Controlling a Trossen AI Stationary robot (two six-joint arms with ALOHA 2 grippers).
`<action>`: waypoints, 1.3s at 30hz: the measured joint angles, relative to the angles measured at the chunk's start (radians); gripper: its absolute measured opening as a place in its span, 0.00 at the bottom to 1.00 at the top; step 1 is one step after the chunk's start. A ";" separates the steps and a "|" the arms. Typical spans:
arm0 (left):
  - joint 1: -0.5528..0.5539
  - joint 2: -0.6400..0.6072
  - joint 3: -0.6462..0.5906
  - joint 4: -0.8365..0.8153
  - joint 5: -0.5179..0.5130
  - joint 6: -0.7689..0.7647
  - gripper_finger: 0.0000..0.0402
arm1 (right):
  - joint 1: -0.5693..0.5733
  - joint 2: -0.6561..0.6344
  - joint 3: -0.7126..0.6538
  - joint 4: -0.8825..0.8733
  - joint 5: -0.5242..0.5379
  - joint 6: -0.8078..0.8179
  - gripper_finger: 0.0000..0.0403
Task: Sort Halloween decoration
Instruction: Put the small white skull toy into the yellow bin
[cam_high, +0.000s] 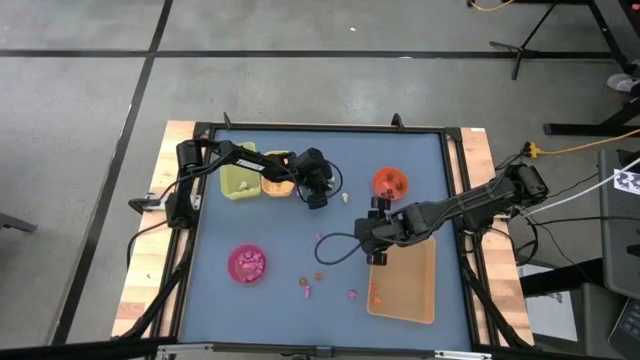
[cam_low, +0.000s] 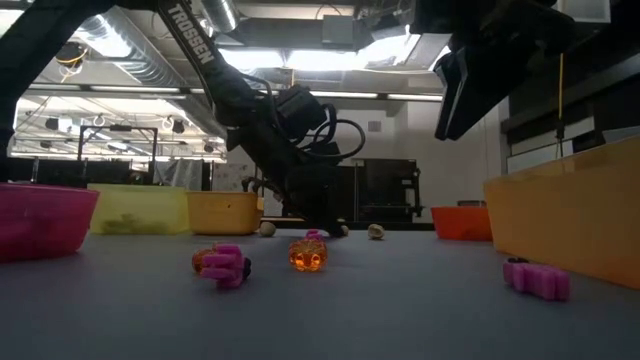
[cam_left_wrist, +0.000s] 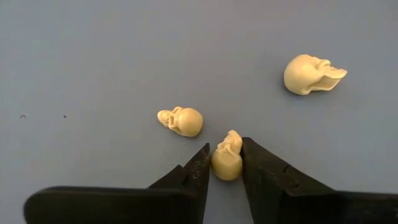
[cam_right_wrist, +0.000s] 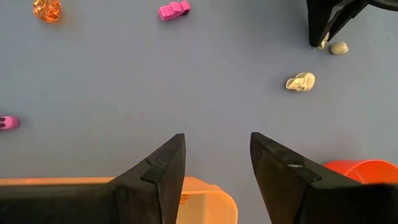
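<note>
The left pincer sits low over the blue bench, its two dark fingers pressed against either side of a cream skull lying on the surface. A second skull lies just beside it, apart from the fingers. A third, larger skull lies well apart from both, on its side.

Cream skull between left fingers; two skulls beside; pink, orange trinkets scattered.
</note>
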 joint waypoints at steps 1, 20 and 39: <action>0.000 0.000 0.000 0.000 0.000 0.000 0.18 | 0.000 0.000 0.000 0.000 0.000 0.000 0.45; 0.001 0.000 0.000 0.002 -0.003 -0.007 0.11 | 0.000 0.000 0.001 0.015 0.000 0.000 0.45; 0.003 -0.142 -0.003 -0.079 -0.007 -0.007 0.11 | 0.000 0.000 0.001 0.042 0.000 0.000 0.45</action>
